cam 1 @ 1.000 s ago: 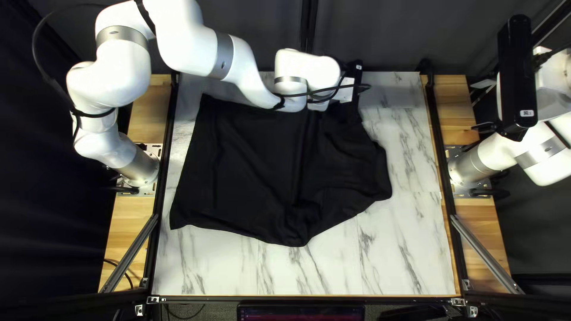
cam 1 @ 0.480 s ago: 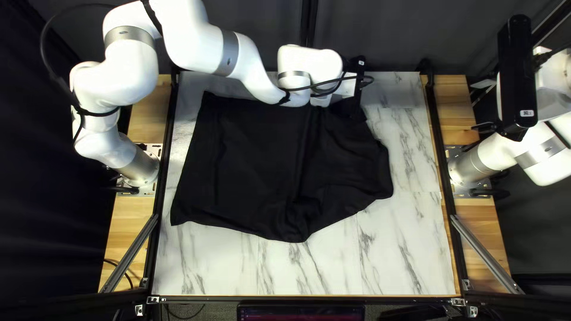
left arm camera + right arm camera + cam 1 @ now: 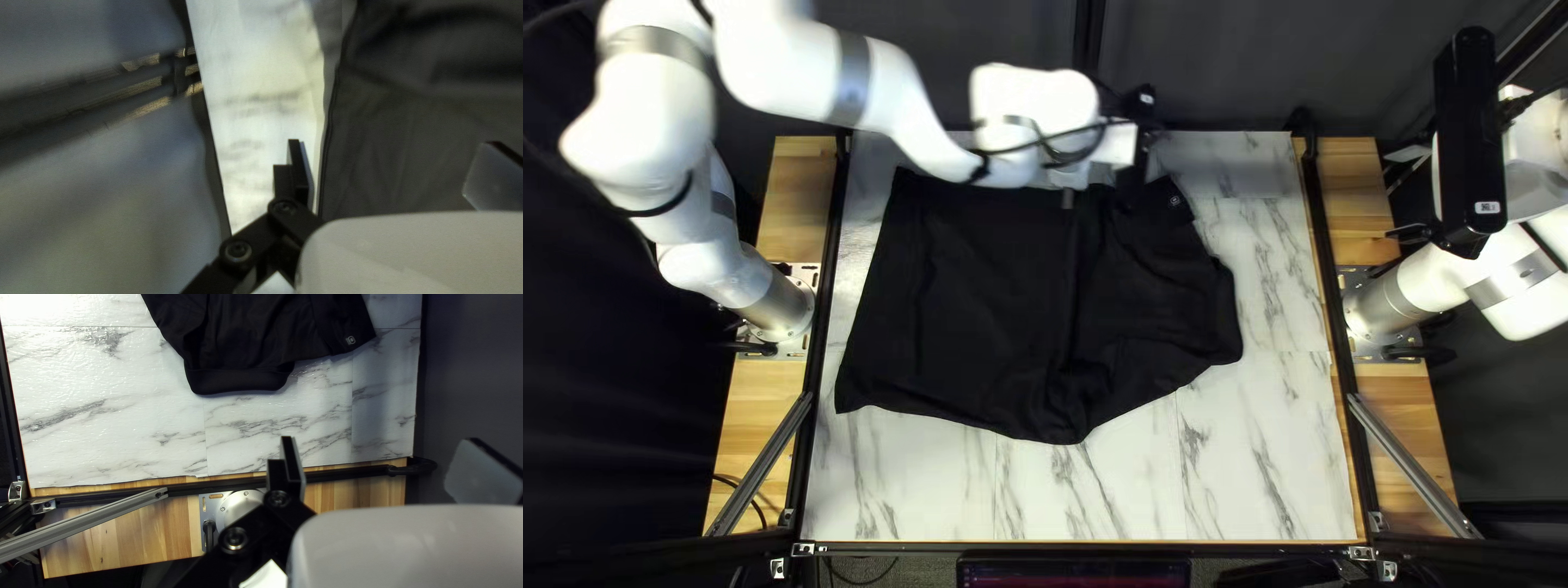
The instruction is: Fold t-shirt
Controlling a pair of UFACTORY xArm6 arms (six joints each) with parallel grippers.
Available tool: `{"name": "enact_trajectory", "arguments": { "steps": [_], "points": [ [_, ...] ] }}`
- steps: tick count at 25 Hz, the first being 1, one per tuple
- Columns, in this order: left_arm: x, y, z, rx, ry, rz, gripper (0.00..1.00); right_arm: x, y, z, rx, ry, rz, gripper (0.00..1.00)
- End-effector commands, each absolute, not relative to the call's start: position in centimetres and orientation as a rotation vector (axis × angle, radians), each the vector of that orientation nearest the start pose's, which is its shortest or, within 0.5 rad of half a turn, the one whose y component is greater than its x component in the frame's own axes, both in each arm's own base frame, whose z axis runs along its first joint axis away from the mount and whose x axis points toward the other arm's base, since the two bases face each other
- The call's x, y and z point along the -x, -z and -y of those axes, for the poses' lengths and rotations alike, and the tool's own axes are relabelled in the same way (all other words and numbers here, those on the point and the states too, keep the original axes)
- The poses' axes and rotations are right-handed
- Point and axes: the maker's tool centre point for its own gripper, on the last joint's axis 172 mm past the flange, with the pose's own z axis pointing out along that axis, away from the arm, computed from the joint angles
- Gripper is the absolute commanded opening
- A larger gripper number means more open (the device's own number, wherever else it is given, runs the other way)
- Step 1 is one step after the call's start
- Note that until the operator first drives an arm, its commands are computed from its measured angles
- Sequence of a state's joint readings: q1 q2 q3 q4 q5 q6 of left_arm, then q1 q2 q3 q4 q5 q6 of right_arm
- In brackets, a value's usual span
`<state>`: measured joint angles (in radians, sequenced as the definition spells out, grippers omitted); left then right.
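A white, grey-veined marble-look tabletop (image 3: 1241, 468) sat between black metal rails (image 3: 818, 338), with light-brown wooden boards (image 3: 755, 397) along its left and right sides. Straight silver metal struts (image 3: 760, 465) slanted over them. A dark grey fabric curtain (image 3: 1241, 65) hung behind; light glared off the tabletop.

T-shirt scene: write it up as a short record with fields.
garment: black t-shirt
surface: white marbled tabletop
layout: spread broadly, creased near its lowest point in the top left view
mark: small pale logo
left claw: open, by the shirt's far side
right claw: open, away from the shirt
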<state>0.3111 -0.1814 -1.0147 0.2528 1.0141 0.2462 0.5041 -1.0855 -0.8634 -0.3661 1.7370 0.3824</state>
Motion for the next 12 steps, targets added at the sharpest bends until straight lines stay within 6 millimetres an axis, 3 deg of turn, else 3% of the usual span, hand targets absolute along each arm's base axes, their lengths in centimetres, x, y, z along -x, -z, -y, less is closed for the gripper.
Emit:
{"name": "enact_trajectory", "arguments": {
  "steps": [1,8,12],
  "points": [
    [-36.1,-32.2,-16.4,2.958,0.127,-0.028,1.00,-21.2,-41.6,-0.3,3.320,0.574,0.036,1.00],
    [-27.9,-40.8,-14.7,3.027,0.117,-0.015,1.00,-21.2,-41.6,-0.3,3.320,0.574,0.036,1.00],
    [-23.8,-44.1,-13.4,3.039,0.156,-0.017,1.00,-21.2,-41.6,-0.3,3.320,0.574,0.036,1.00]
  ]
}}
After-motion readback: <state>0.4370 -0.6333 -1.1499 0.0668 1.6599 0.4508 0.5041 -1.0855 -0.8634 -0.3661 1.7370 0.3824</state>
